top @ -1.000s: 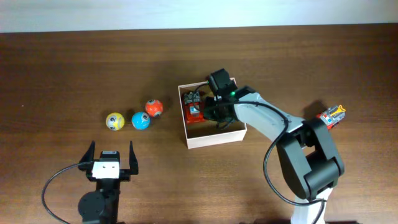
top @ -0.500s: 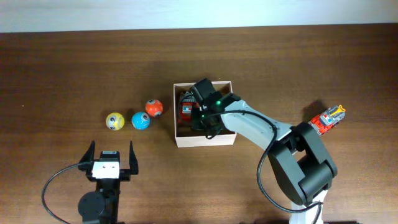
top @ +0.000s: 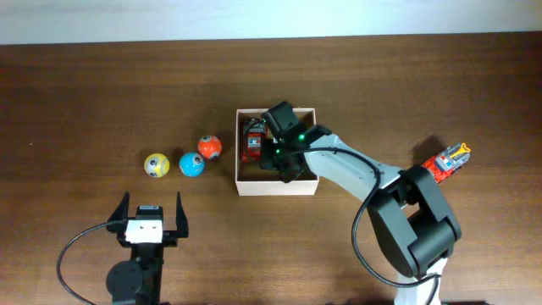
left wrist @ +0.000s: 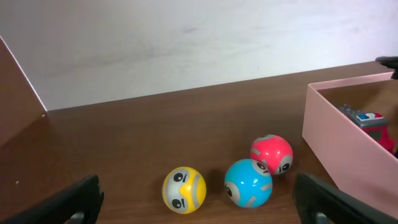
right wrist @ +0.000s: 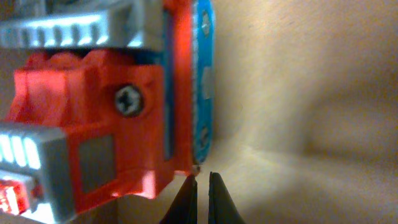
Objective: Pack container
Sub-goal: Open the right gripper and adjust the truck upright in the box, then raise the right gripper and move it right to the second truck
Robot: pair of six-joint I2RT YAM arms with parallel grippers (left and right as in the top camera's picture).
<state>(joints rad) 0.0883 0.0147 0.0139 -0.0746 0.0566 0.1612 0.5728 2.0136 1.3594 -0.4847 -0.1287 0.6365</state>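
Box: a small square cardboard box (top: 278,187), white outside and tan inside, sits open-topped near the middle of the wooden table (top: 85,93).
Inside the box: a red toy truck (top: 251,144) with grey and blue trim lies along the left wall.
Right gripper: the right gripper (right wrist: 202,194) reaches down into the box beside the truck. Its jaws are drawn almost together with nothing between them, the fingertips (right wrist: 188,196) just off the truck's lower corner, close to the cardboard floor.
Left gripper: the left gripper (top: 151,206) hangs near the table's front edge, well left of the box. Its jaws are wide apart and hold nothing.
Balls: three painted balls lie in a loose row left of the box: a yellow ball (top: 157,165), a blue ball (top: 191,164) just beside it, and a red ball (top: 209,147) nearest the box wall.
Far right: a second red truck (top: 446,161) rests on the table, well apart from the box.
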